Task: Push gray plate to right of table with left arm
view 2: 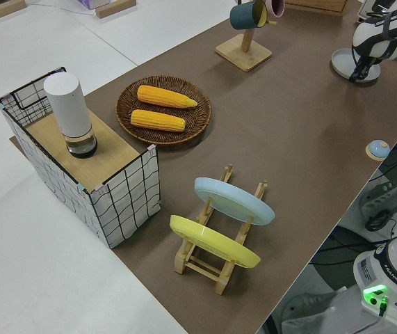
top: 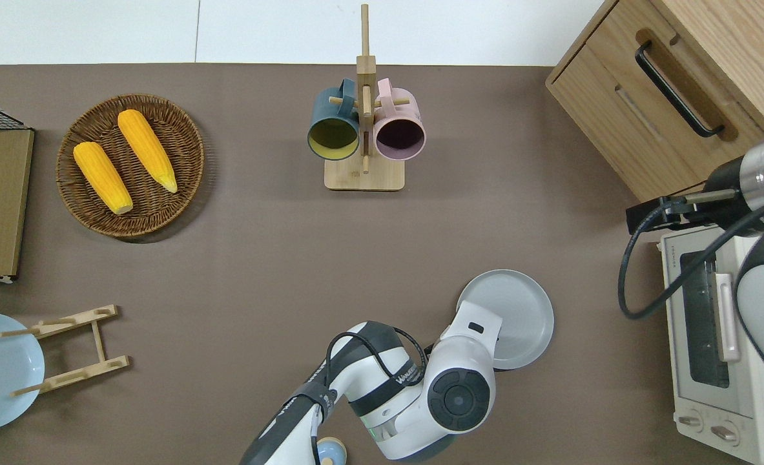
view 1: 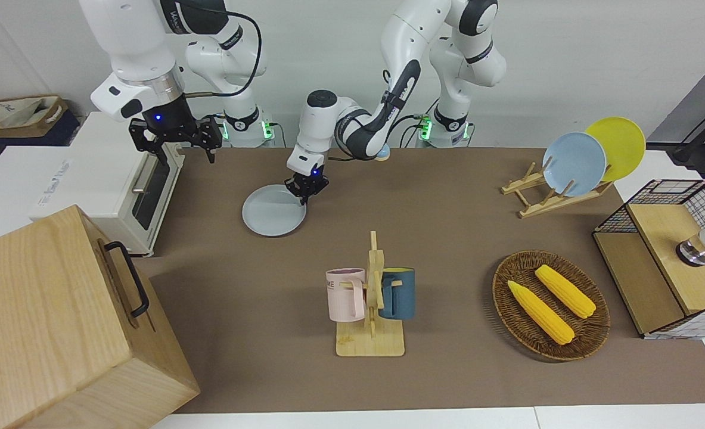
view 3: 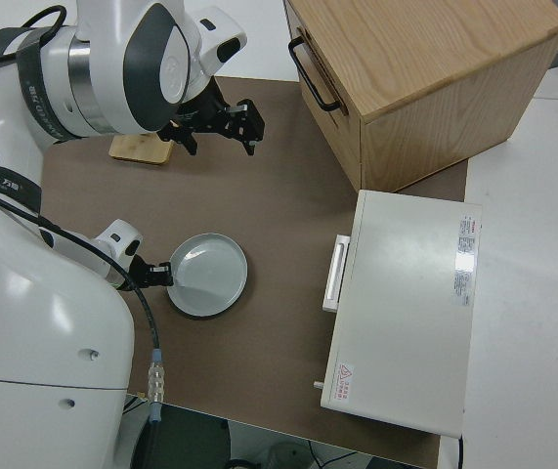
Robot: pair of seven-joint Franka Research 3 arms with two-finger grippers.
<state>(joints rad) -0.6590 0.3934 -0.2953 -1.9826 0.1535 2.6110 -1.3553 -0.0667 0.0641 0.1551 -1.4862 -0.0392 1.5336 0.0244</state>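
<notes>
Gray plate (view 1: 273, 210), left claw (view 1: 306, 189) touching rim

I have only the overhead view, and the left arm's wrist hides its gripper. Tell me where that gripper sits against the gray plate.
Observer: The front view shows the left gripper down at the gray plate, at the part of its rim on the right in that view. I cannot tell whether it touches.
Operator: Report what the rack holds. I see one plate, cut off by the picture's edge.
Observer: Two plates stand in the rack: the sky-blue plate and a yellow plate beside it.
Operator: Say what is on the wire-sided box.
Observer: A white cylinder stands upright on the wooden top of the wire-sided box.
</notes>
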